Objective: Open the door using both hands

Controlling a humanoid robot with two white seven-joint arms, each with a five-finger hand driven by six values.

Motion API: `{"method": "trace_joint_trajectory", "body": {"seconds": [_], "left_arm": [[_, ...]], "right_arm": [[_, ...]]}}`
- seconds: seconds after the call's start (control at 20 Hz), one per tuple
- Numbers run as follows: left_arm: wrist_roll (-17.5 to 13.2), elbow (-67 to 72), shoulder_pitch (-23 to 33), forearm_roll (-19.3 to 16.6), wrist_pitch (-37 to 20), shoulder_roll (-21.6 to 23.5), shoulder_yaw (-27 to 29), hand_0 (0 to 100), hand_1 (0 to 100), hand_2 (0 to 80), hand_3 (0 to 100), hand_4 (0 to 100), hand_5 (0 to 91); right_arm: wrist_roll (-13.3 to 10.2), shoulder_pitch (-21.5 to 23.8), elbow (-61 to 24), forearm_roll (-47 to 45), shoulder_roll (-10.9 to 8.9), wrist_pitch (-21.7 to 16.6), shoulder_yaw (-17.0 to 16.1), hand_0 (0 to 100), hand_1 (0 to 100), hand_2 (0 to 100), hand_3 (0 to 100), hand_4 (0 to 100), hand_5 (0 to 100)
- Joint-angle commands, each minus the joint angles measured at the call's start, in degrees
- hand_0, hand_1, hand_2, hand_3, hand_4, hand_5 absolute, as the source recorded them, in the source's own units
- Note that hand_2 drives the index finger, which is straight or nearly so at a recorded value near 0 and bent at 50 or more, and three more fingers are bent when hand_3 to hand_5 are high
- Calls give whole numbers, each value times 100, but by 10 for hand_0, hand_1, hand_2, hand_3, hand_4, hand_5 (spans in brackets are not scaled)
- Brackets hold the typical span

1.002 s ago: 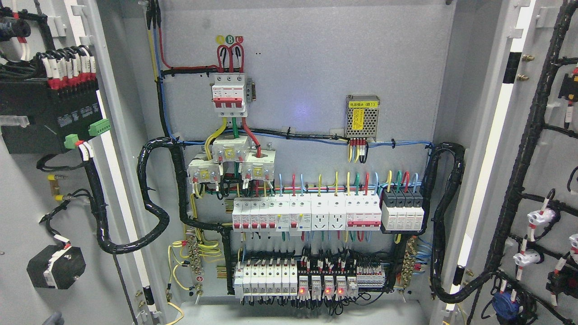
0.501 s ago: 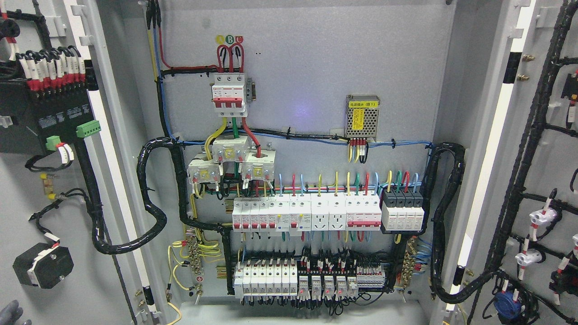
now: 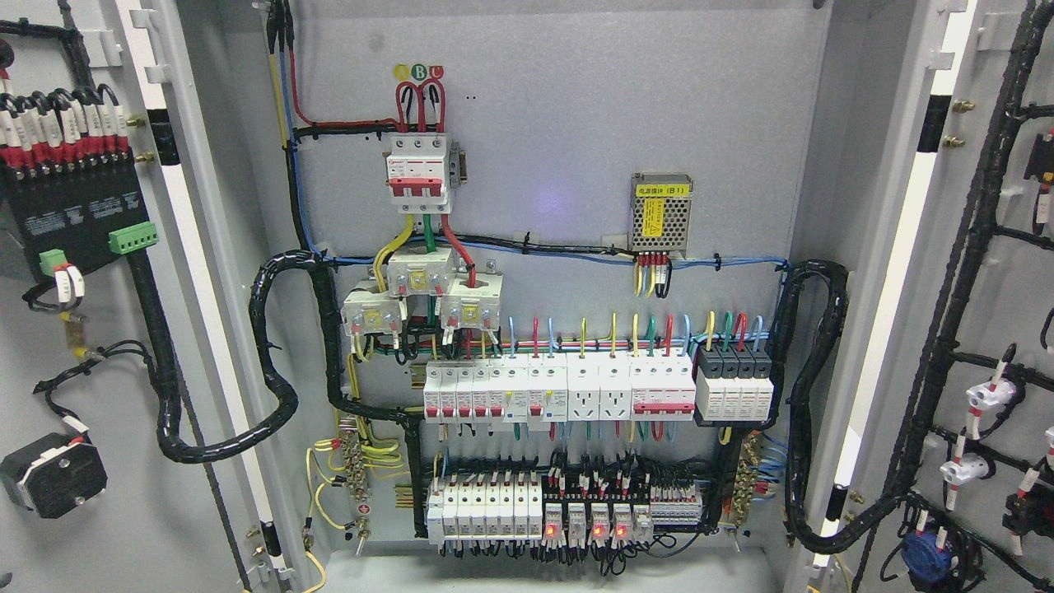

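Nearest, at 7 o'clock, the left door (image 3: 123,511) has swung further open than half a second ago. Everything bolted to its inner face has slid toward 9 o'clock: the round black part (image 3: 53,475) now sits almost at the frame's edge, and the black terminal module (image 3: 70,214) with its green plugs (image 3: 132,239) has shifted left as well. The grey left hand (image 3: 4,581), plain at the bottom corner before, is down to a bare sliver at the very edge. Whether it is open, closed, or touching the door cannot be told. The right hand does not show.

At 3 o'clock the right door (image 3: 1013,272) stands open as it did, with black cable looms across its inside.

Farther back, the cabinet's back panel (image 3: 568,123) holds the red-and-white main breaker (image 3: 418,171) at 12 o'clock and the breaker row (image 3: 560,391) at centre. At 6 o'clock relays (image 3: 586,522) glow red
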Motion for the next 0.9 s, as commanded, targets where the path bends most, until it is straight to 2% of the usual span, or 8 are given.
{"method": "trace_joint_trajectory", "body": {"seconds": [0.0, 0.25, 0.6, 0.85], "left_arm": [[16, 946, -269, 9, -2868, 449, 349, 120, 556, 0, 0, 0, 0], [15, 1219, -436, -8, -2174, 563, 296, 120, 556, 0, 0, 0, 0], [7, 1851, -752, -105, -2155, 739, 68, 120, 556, 0, 0, 0, 0], [-2, 2457, -1279, -237, -2155, 801, -152, 120, 556, 0, 0, 0, 0]], "right_arm": [[0, 69, 10, -94, -30, -3, -37, 100, 130, 0, 0, 0, 0], [0, 61, 88, -217, -39, -3, -37, 100, 130, 0, 0, 0, 0], [-35, -1, 317, -217, -22, 5, -46, 100, 130, 0, 0, 0, 0], [-27, -10, 379, -217, -22, 5, -151, 100, 130, 0, 0, 0, 0]]}}
